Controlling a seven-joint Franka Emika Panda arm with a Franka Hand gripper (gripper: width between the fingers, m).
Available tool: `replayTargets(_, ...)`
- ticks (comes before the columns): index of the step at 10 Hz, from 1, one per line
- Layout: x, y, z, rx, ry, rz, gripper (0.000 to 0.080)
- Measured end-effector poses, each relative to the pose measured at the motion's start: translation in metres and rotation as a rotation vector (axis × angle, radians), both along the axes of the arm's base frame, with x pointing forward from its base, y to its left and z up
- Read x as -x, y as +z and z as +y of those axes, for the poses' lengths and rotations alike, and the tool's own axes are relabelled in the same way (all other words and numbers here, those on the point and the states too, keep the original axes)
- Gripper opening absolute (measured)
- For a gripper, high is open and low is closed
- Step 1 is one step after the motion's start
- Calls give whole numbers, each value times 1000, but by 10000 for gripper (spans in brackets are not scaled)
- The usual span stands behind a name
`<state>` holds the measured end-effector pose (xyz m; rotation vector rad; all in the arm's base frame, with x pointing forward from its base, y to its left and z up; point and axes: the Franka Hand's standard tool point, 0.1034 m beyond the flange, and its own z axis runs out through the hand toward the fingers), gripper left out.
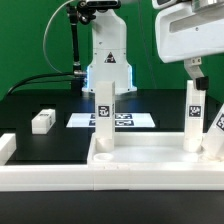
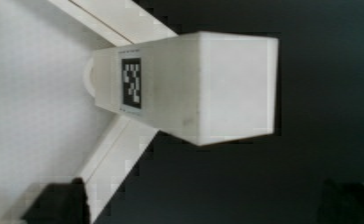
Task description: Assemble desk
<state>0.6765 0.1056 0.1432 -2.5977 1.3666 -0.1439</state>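
The white desk tabletop (image 1: 150,158) lies rim-up at the front of the exterior view. One tagged leg post (image 1: 104,112) stands upright in its corner on the exterior view's left. A second tagged post (image 1: 194,118) stands upright at the right corner, with another tagged white post (image 1: 213,135) leaning right beside it. A loose leg (image 1: 42,121) lies on the black table at the left. My gripper (image 1: 196,72) hangs just above the right post, open and empty. In the wrist view the post's end (image 2: 205,85) is over the black table, ahead of my gripper (image 2: 200,205), whose dark fingertips (image 2: 54,205) are spread wide.
The long white barrier wall (image 1: 60,178) runs along the front and turns up the exterior view's left (image 1: 6,147). The marker board (image 1: 82,119) lies flat behind the tabletop. The robot base (image 1: 108,60) stands at the back with cables to the left.
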Motion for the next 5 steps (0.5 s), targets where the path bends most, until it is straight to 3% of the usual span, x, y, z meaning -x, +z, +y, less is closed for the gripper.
replayTargets(2, 0, 0, 0, 79, 215, -16, 649)
replayTargets(4, -3, -1, 28, 221, 613, -43, 649)
replayTargets(5, 0, -3, 39, 241, 747, -26, 649)
